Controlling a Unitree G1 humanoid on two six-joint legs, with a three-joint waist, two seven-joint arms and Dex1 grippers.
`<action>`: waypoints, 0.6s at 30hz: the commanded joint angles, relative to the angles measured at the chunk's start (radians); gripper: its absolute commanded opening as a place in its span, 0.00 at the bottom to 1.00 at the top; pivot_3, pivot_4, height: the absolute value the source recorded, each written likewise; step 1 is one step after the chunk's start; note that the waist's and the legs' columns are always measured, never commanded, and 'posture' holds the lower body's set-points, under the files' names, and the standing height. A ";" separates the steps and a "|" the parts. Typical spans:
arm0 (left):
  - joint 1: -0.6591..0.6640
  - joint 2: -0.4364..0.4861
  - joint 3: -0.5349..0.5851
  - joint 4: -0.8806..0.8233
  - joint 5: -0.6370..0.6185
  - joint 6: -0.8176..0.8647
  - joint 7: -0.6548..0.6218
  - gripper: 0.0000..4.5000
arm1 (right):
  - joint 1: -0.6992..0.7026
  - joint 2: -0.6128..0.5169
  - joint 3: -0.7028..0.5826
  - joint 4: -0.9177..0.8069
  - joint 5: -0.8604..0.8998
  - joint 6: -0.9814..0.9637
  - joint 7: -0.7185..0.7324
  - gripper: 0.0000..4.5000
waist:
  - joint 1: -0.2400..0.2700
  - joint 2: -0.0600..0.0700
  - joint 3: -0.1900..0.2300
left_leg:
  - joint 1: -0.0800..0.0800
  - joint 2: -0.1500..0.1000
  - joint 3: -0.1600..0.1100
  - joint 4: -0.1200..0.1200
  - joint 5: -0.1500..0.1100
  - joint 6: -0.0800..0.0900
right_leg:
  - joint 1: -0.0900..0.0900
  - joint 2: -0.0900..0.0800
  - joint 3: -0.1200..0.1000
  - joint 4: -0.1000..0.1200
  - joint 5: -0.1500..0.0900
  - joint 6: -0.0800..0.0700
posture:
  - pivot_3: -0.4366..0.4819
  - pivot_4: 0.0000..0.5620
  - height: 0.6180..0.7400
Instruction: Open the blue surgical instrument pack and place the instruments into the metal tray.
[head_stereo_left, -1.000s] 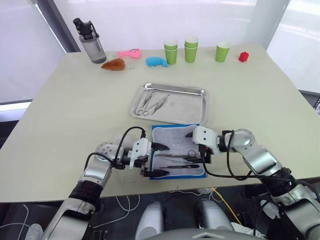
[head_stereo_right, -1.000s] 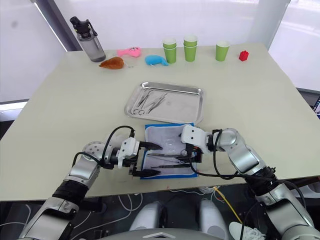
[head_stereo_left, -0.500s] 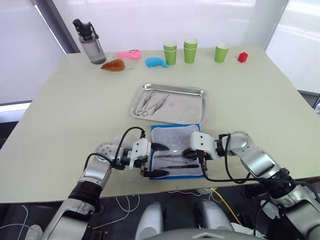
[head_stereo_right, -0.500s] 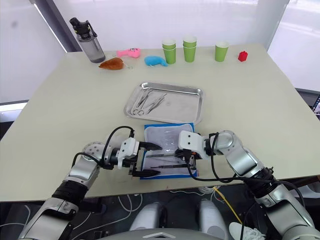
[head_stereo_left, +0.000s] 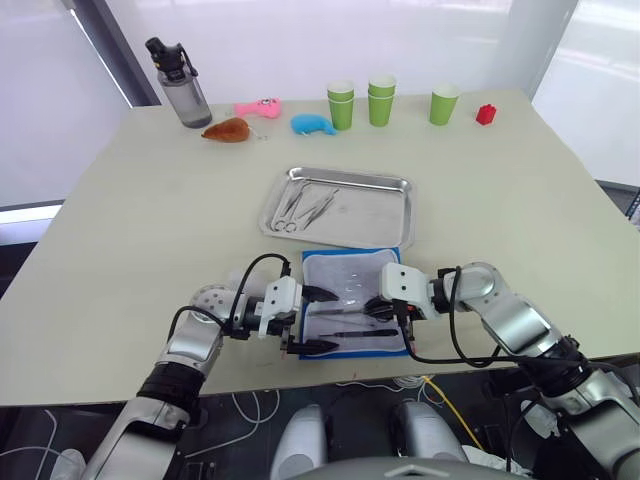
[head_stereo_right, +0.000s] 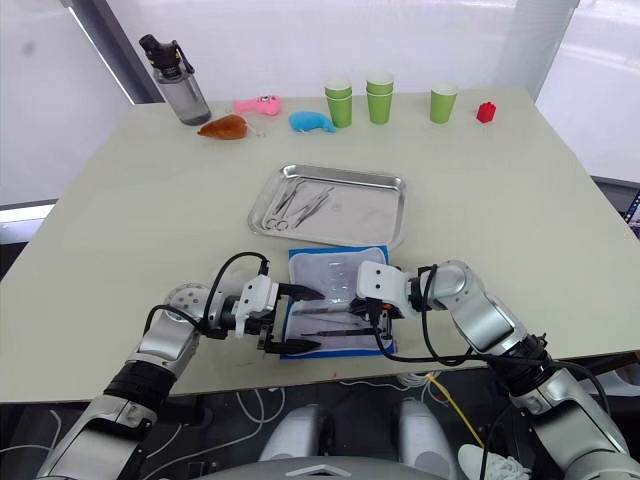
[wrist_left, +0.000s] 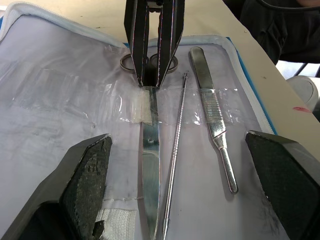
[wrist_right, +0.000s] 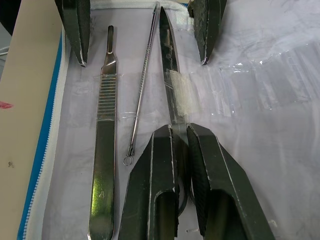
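Since a second ago my right gripper (wrist_right: 180, 145) has slid leftward across the blue surgical instrument pack (head_stereo_left: 353, 302), off its right edge and onto the scissors (wrist_left: 149, 150); over the last half second its fingers have drawn together. Its fingers are nearly closed around the scissors near the pivot, so I read it as pinching them. The ring handles are half hidden behind those fingers in the left wrist view, and I cannot tell whether the blades have come free of the clear strap (wrist_right: 182, 90) across them.

My left gripper (head_stereo_left: 318, 320) is spread wide at the pack's left edge, one fingertip on each side of the lower row of instruments, touching none that I can see.

The pack lies open at the near edge of the table (head_stereo_left: 140, 220), just in front of the metal tray (head_stereo_left: 385, 215), white lining up, with a blue border showing. Its pocket holds three instruments side by side: the scissors, a thin probe (wrist_right: 142, 85) with a small loop end, and a flat ribbed handle (wrist_right: 102, 130). The clear upper pockets are wrinkled and I cannot make out whether they hold anything.

The tray holds a few slender silver instruments (head_stereo_left: 305, 207) clustered at its left end, at least one with ring handles; they overlap, so the count is unclear.
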 joint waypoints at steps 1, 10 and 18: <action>0.060 0.014 -0.073 0.100 0.108 0.043 0.020 1.00 | -0.035 -0.002 -0.015 -0.032 -0.011 0.017 -0.014 0.01 | 0.000 0.000 0.000 | 0.000 0.000 0.000 0.000 0.000 0.000 | 0.000 0.000 0.000 0.000 0.000 0.000 | 0.48 0.27 0.95; 0.064 0.008 -0.077 0.095 0.109 0.051 0.024 1.00 | -0.090 -0.037 0.021 -0.110 -0.071 0.068 -0.010 0.01 | 0.001 0.000 0.002 | -0.001 0.000 -0.001 -0.002 0.000 0.000 | -0.001 -0.001 0.000 -0.002 0.000 0.000 | 0.48 0.27 0.95; 0.066 0.003 -0.076 0.092 0.107 0.056 0.029 1.00 | -0.146 -0.076 0.047 -0.175 -0.090 0.156 0.016 0.01 | 0.003 0.002 0.005 | -0.001 0.001 -0.002 -0.003 0.000 0.000 | -0.002 -0.002 0.000 -0.004 0.000 0.000 | 0.48 0.27 0.95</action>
